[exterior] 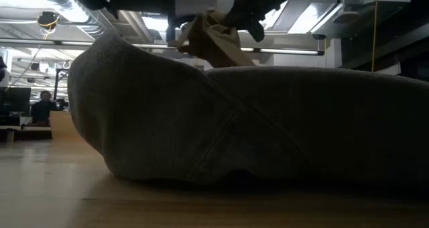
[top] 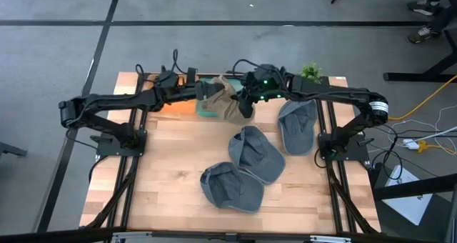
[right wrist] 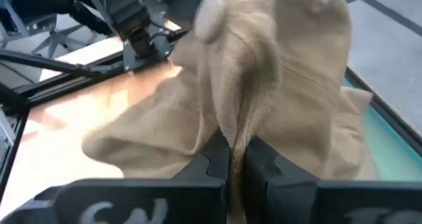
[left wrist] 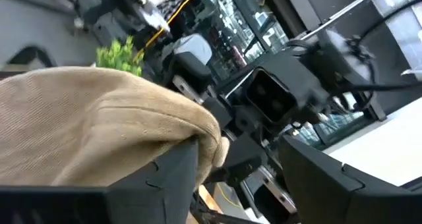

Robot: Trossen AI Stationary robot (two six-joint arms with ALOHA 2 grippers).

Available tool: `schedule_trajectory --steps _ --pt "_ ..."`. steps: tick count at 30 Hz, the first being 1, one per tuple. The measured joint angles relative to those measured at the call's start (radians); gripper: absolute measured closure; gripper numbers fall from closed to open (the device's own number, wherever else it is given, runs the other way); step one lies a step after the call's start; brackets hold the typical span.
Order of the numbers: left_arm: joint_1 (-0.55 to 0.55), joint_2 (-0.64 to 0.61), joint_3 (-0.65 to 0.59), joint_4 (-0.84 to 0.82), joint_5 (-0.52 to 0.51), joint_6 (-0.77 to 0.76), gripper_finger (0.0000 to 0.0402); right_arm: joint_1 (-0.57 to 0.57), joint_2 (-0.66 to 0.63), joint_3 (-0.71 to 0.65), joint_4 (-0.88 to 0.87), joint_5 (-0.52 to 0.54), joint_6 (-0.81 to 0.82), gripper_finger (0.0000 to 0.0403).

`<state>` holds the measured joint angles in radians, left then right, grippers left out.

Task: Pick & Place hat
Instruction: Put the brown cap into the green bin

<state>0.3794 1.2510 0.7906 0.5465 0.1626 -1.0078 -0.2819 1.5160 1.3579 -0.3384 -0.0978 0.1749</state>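
Tan hat (top: 227, 100) hangs upper centre of the overhead frame, right gripper (top: 246, 108) clenched on its cloth, left gripper (top: 207, 93) half open beside it. Soft, light, floppy; pinch a fold.

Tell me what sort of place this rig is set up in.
Probably an open-plan lab or office workspace. The wooden table stands on smooth grey concrete, the low view shows exposed ceiling ducts and a person at a monitor, and loose cables trail across the floor.
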Motion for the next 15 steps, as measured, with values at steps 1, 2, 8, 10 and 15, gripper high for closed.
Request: schedule_trajectory --steps 1,2,8,10,15 --pt "0.0 0.009 0.0 -0.001 0.017 -0.021 0.0188 0.002 0.004 0.0 0.002 0.0 -0.001 0.0387" --pt "0.0 0.019 0.0 -0.003 0.036 -0.042 0.0182 0.006 0.007 0.0 0.005 -0.001 -0.002 0.0387" --pt "0.0 0.075 0.0 0.004 0.115 -0.129 0.0155 0.007 0.009 0.0 0.003 -0.001 -0.004 0.0387" --pt "0.0 0.087 0.0 0.011 0.112 -0.13 0.0152 0.007 0.009 0.0 0.003 -0.011 -0.01 0.0387" --pt "0.0 0.102 0.0 0.039 0.089 -0.1 0.0151 0.014 0.009 0.0 0.004 -0.048 -0.028 0.0387"
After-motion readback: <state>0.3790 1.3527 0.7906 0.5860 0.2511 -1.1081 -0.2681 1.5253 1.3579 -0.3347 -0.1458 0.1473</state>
